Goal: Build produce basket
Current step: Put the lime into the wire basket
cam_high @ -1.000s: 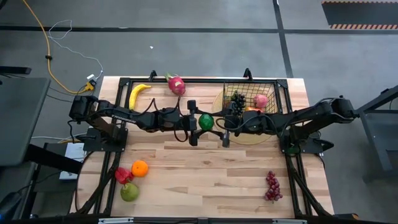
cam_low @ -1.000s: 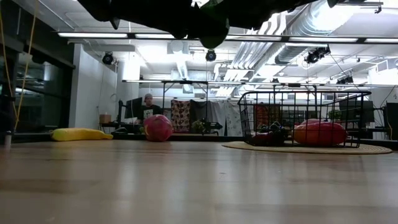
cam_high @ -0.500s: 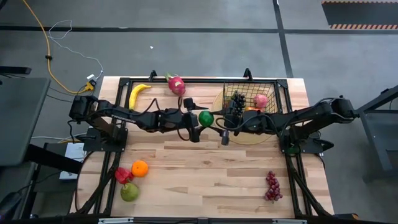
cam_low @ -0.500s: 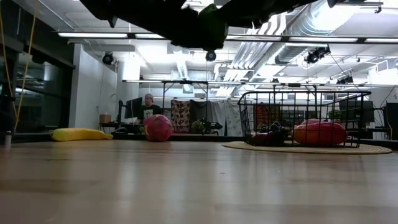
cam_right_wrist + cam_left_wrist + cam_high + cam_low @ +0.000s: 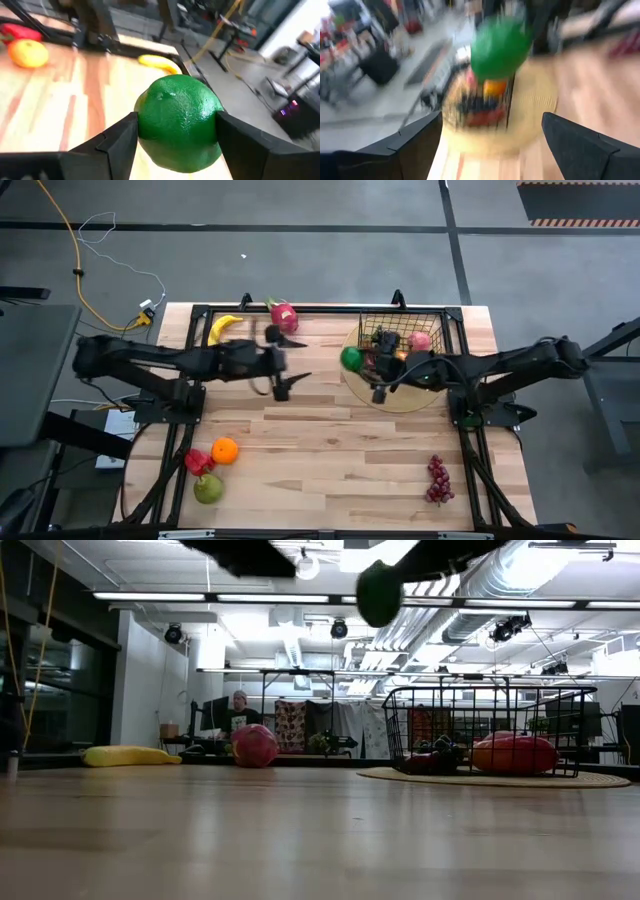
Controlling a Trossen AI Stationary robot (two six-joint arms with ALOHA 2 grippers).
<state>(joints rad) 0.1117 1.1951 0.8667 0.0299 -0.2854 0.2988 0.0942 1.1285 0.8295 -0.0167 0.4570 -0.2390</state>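
Green lime (image 5: 351, 359) clamped in right jaws (image 5: 362, 363) beside basket (image 5: 405, 330) | left jaws (image 5: 283, 363) apart, empty | banana (image 5: 222, 328), orange (image 5: 225, 450), grapes (image 5: 437, 479) left on desk (image 5: 330, 470)

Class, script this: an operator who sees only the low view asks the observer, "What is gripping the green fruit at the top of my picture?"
Observer: The right tool; its fingers clamp the green fruit on both sides.
Operator: Is it above the basket?
Observer: Not quite. From above it hangs over the tan mat, just outside the basket wall.
Operator: And the left tool?
Observer: The left tool is open and empty, facing the basket.
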